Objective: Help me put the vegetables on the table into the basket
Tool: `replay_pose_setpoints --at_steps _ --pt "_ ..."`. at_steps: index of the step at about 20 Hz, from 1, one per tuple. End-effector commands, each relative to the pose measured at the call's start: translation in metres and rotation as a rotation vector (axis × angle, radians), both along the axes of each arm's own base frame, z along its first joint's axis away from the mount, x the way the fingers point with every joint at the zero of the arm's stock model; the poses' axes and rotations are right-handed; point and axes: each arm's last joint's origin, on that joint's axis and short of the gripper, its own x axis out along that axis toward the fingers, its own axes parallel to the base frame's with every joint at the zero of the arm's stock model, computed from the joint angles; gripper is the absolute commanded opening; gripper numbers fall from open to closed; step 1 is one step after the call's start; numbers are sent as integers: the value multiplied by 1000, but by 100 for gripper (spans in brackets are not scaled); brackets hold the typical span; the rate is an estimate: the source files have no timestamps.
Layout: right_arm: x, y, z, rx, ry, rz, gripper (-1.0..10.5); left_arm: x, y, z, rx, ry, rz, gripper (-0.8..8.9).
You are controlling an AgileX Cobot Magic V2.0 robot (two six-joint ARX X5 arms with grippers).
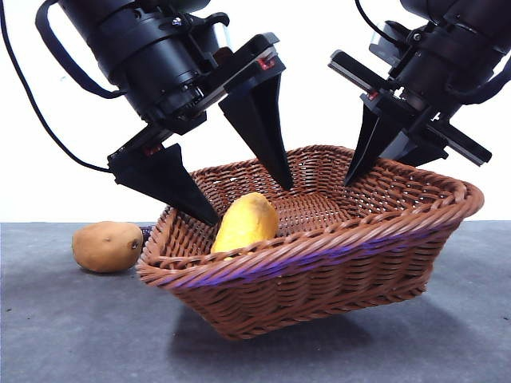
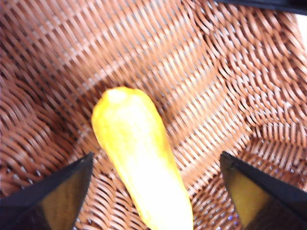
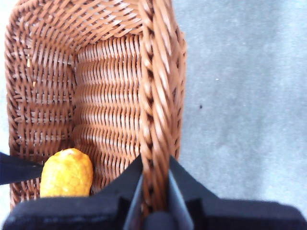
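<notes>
Front view: we logged corn (image 1: 246, 223) in basket (image 1: 319, 267); left gripper (image 1: 243, 195) released above it, right gripper (image 3: 154, 191) clenching rim; potato (image 1: 107, 246) remained on table (image 1: 72, 327); eggplant mostly hidden.

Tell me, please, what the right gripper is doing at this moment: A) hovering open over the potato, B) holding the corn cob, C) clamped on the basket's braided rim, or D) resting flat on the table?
C: in the right wrist view the right gripper has its jaws closed on either side of the braided rim of the basket, and the front view shows the basket tilted, with the corn cob lying loose inside.
</notes>
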Motion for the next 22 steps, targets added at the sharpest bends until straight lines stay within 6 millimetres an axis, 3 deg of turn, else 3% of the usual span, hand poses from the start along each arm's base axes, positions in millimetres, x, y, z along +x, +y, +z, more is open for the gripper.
replay_pose_setpoints --at_steps 1,3,6,10,13,17,22 --pt "0 0 0 7 -9 11 -15 -2 1 2 -10 5 -4 448" --pt "1 0 0 -15 -20 1 -15 -3 7 13 -32 -24 8 448" --pt "2 -2 0 -28 -30 -5 -16 -6 29 44 -105 -115 62 448" --pt "3 -4 0 -32 -43 -6 -15 -9 83 86 -54 -252 301 448" --pt "5 -3 2 -25 -66 -5 -15 6 121 98 9 -240 482 449" --pt "5 -3 3 -26 -90 16 -16 36 147 78 22 -118 652 449" --pt "2 -4 0 -42 -57 63 -16 80 139 31 43 100 694 449"
